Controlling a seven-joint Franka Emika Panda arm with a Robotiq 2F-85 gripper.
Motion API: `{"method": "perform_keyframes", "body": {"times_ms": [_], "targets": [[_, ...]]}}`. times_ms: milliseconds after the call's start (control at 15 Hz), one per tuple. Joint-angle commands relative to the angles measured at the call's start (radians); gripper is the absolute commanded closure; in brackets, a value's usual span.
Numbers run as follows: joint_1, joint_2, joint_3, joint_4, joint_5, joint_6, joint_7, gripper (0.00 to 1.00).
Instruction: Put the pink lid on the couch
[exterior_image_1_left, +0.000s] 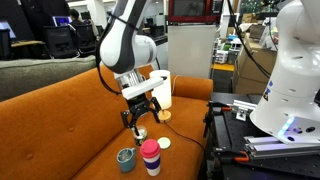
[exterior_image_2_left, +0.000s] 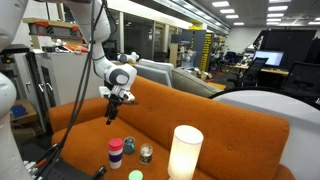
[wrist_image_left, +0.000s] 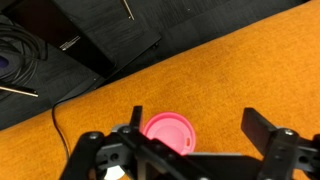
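Note:
The pink lid (wrist_image_left: 168, 133) sits on top of a white cup (exterior_image_1_left: 150, 160) standing on the orange couch (exterior_image_1_left: 60, 130). It shows in both exterior views (exterior_image_1_left: 150, 147) (exterior_image_2_left: 116, 144). My gripper (wrist_image_left: 197, 120) is open and empty. It hangs above the couch seat, a little above and behind the lid (exterior_image_1_left: 141, 122) (exterior_image_2_left: 109, 112). In the wrist view the lid lies near the left finger, mostly inside the jaws' span. The couch also shows in the wrist view (wrist_image_left: 230, 70) and in an exterior view (exterior_image_2_left: 220, 130).
A grey-teal cup (exterior_image_1_left: 126, 158), a flat white disc (exterior_image_1_left: 164, 144) and a small glass jar (exterior_image_1_left: 142, 133) lie on the seat near the cup. A black case (exterior_image_1_left: 235, 125) stands beside the couch. A grey-green sofa (exterior_image_1_left: 40, 65) stands behind. A white cylinder (exterior_image_2_left: 185, 152) stands close to the camera.

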Motion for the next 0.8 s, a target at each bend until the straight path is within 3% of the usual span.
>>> {"method": "perform_keyframes", "body": {"times_ms": [0,533,733], "targets": [[-0.016,0.107,0.000,0.078,0.063,-0.003,0.009,0.00],[-0.006,0.144,-0.012,0.096,0.053,-0.002,0.003,0.00],[-0.014,0.211,-0.010,0.137,0.071,0.006,0.013,0.00]]}}
